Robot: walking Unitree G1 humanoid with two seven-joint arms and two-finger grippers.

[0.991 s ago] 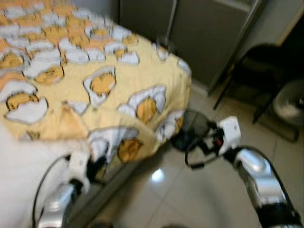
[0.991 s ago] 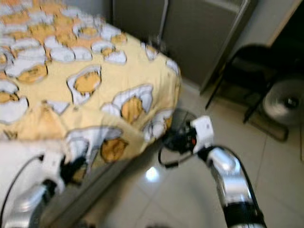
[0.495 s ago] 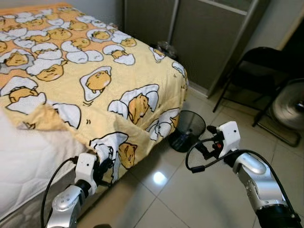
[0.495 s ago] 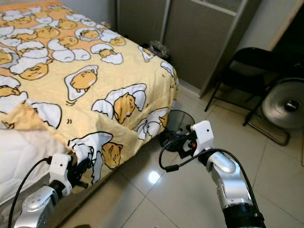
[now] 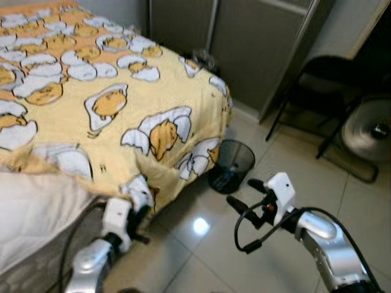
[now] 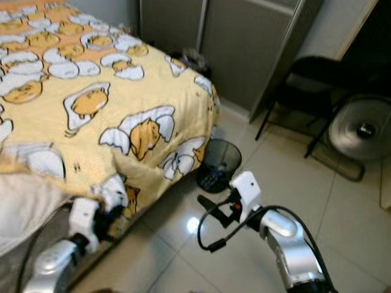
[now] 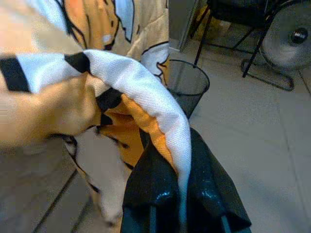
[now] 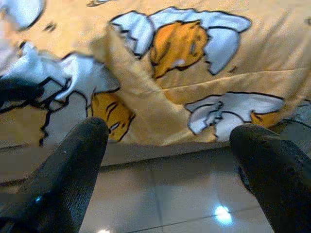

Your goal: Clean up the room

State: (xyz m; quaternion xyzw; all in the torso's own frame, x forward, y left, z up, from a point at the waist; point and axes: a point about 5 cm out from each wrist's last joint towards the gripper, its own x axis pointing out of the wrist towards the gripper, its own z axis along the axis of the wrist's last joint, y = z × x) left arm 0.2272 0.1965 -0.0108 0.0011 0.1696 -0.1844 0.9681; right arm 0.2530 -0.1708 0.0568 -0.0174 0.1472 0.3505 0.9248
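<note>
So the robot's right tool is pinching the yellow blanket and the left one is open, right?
No, it's swapped. The left tool pinches the yellow blanket, as the left wrist view shows. The right tool is open over the floor, holding nothing.

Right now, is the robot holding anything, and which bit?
The left gripper pinches the yellow blanket by its hanging edge. The right gripper holds nothing.

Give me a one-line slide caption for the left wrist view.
Left gripper pinches the edge of the yellow cartoon-print blanket beside the bed, with a black mesh wastebasket on the tiled floor beyond.
</note>
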